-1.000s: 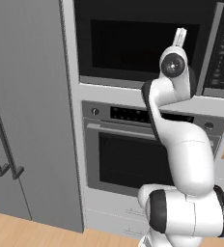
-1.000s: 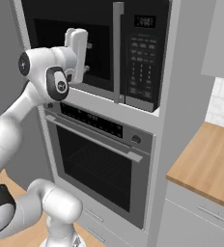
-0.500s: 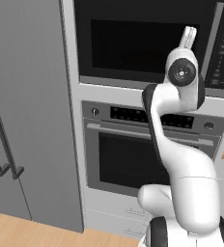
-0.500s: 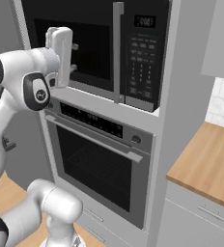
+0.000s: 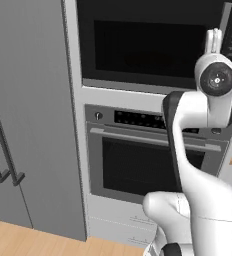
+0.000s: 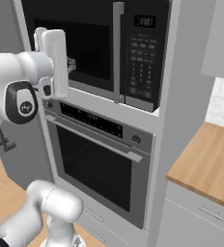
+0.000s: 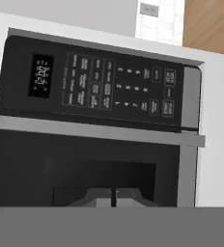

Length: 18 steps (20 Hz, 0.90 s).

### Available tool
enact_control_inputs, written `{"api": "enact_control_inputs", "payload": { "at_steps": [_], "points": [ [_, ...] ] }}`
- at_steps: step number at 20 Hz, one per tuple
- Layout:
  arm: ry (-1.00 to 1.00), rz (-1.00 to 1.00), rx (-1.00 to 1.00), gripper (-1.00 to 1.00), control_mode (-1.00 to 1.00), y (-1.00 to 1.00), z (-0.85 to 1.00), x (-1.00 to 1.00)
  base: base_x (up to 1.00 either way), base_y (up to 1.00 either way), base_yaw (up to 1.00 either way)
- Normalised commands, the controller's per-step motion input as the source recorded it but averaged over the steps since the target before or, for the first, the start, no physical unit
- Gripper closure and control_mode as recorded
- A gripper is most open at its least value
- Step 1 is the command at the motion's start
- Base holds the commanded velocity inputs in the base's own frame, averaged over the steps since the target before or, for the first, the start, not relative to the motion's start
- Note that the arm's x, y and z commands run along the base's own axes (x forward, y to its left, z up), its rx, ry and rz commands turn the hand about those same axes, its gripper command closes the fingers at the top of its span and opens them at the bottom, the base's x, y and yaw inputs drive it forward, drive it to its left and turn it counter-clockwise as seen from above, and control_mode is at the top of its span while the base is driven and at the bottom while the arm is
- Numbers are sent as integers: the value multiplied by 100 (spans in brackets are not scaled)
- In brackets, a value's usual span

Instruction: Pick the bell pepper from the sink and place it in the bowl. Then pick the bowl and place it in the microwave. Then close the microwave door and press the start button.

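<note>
In the left base view, the white arm rises before the oven (image 5: 153,165), its wrist raised in front of the closed microwave door (image 5: 148,47) of the built-in microwave (image 5: 88,45). In the right base view, the hand is level with the door, left of the vertical door handle (image 6: 118,50) and keypad strip (image 6: 143,58), with a wooden bench (image 6: 205,164) to the right. In the hand view, rolled sideways, the pincer (image 7: 113,198) is pressed together, holding nothing, pointed at the door window below the keypad.

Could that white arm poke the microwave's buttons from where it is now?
Probably yes. The gripper is shut, facing the closed microwave door, and the keypad lies off to its right with the door handle between them.
</note>
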Motion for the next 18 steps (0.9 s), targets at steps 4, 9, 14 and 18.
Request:
{"api": "enact_control_inputs", "payload": {
  "at_steps": [4,9,14,18],
  "points": [
    [41,11,-36,100,-100,-28,-1,-30,0,0,0],
    [43,15,-38,100,-100,-7,-2,-36,0,0,0],
    [35,15,-29,100,-100,-15,0,-48,0,0,0],
    [22,13,-31,100,-100,-8,0,-56,0,0,0]
  ]
}}
